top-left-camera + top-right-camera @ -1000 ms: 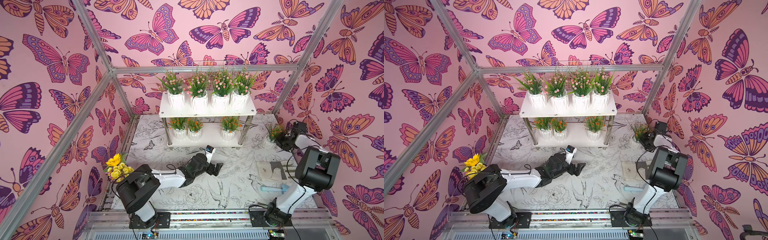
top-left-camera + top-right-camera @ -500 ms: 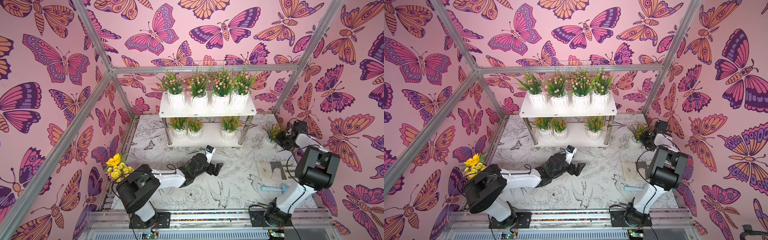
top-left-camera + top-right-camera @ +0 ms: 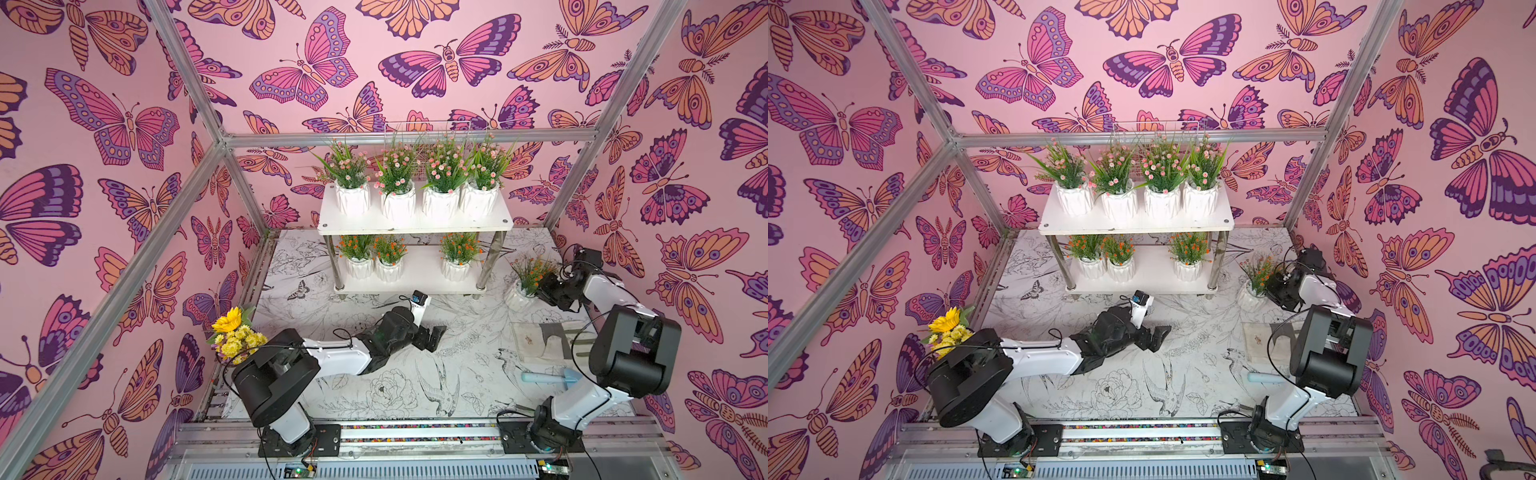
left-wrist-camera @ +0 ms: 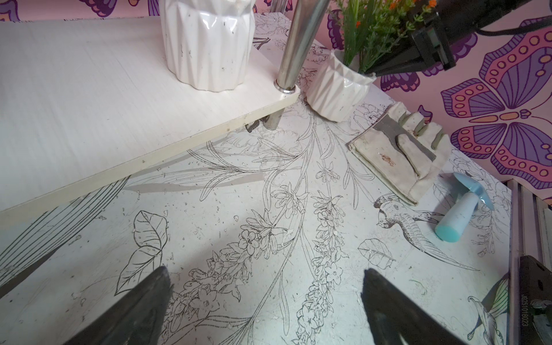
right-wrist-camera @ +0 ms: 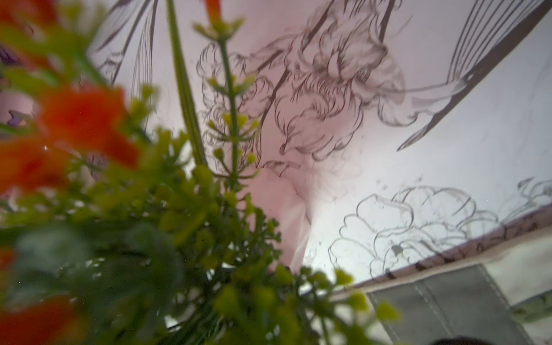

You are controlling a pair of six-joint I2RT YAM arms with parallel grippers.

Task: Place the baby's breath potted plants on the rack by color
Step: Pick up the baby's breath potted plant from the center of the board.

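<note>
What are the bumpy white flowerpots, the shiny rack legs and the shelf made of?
White ribbed pot: probably glazed ceramic, glossy with bright highlights on its folds. Round rack leg: polished metal, silvery and mirror-like. White shelf board: likely laminated wood board, matte, faint grain lines, cream edge.

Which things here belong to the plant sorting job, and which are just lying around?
Job: rack; four pink pots; three shelved orange pots; loose orange pot, gripped by right hand.
Lying about: sunflower bouquet; glove; blue tool; wire basket.
</note>
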